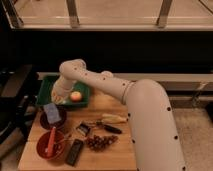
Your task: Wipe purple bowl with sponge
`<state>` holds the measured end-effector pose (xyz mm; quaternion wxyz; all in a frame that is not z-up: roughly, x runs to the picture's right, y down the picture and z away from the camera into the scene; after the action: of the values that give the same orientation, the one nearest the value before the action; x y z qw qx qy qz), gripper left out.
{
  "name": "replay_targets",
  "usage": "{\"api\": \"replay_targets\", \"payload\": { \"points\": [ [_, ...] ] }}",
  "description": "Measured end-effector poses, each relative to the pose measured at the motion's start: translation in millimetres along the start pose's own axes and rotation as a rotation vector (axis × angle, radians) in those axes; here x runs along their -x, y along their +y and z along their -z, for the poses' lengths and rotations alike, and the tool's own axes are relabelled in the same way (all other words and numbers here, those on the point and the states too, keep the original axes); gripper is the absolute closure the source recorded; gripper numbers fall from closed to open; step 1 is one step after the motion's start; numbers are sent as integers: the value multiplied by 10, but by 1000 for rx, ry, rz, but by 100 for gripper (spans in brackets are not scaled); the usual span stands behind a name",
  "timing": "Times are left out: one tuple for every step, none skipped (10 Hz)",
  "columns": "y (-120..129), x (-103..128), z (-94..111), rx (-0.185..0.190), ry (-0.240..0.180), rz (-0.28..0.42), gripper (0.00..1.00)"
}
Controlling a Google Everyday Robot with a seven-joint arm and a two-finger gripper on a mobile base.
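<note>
View: camera view, the only one; all places are given relative to the purple bowl.
Purple bowl [54,125]: round, dull mauve, upright on the left part of the wooden table [116,158].
Sponge [51,112]: light blue-grey block, tilted, over the inside of the purple bowl, its lower edge at or in the bowl.
Gripper [56,101]: at the end of the white arm [100,82], just above the purple bowl's far rim, at the near edge of the green tray.
Gripper state: fingers together. The sponge sits directly under the tip, but whether it is clamped cannot be told.
Green tray [43,95]: just behind the purple bowl, at the table's far edge.
Round orange-red fruit [75,96]: in the tray, behind and to the right of the purple bowl.
Red bowl [46,151]: just in front of the purple bowl, with a red utensil [51,140] standing in it.
Dark flat rectangular item [75,152]: in front and to the right, beside the red bowl.
Grapes [100,142]: dark bunch, further right of the purple bowl and nearer the front.
Banana [114,118]: well to the right, level with the purple bowl.
Black-handled utensil [109,128]: right of the purple bowl, between banana and grapes.
</note>
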<state>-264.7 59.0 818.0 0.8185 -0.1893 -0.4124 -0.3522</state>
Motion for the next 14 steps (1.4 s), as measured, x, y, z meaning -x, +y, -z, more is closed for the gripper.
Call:
{"api": "replay_targets", "payload": {
  "points": [
    [31,-4,4,1,-2,-9,100],
    [81,-19,8,4,-2,-22,100],
    [128,-56,56,10,15,-30,100],
    [146,-121,133,13,39,-33,100],
    [150,-170,176,17,54,-34,100],
    [98,-211,198,22,68,-29,100],
    [31,-244,209,24,76,-16,100],
    [-53,-264,209,22,81,-2,100],
    [-153,-250,160,22,77,17,100],
    [-276,-196,76,19,64,38,100],
    [-355,-146,-4,19,49,52,100],
    [-409,-79,-108,22,28,66,100],
    [-387,-44,-171,26,11,66,100],
    [-326,-12,-197,29,1,63,100]
  ]
}}
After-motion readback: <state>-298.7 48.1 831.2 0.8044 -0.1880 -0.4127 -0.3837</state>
